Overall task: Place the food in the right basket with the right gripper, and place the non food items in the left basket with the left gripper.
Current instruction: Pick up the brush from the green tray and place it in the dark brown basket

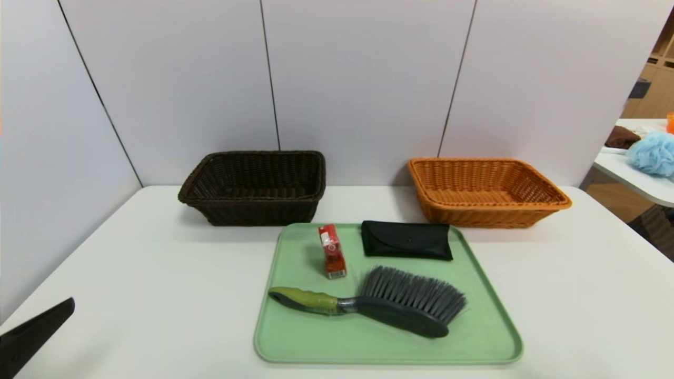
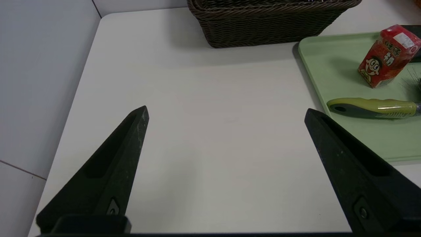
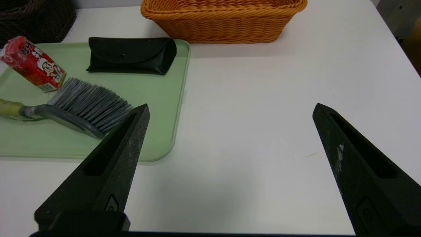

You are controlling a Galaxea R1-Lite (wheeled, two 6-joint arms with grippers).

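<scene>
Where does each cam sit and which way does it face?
Head: high, looking down at tray and both baskets; only a left end effector fingertip shows.
Left wrist: behind open left end effector, facing brown basket.
Right wrist: behind open right end effector, facing orange basket.
Shared: red carton.

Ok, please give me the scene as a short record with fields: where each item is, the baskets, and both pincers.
tray: green, on the white table
red carton: on tray, standing
black pouch: on tray, flat, nearest the orange basket
brush: on tray, lying on its side
brown basket: behind tray, nothing visible inside
orange basket: behind tray, nothing visible inside
left pincer: open, holding nothing
right pincer: open, holding nothing
</scene>
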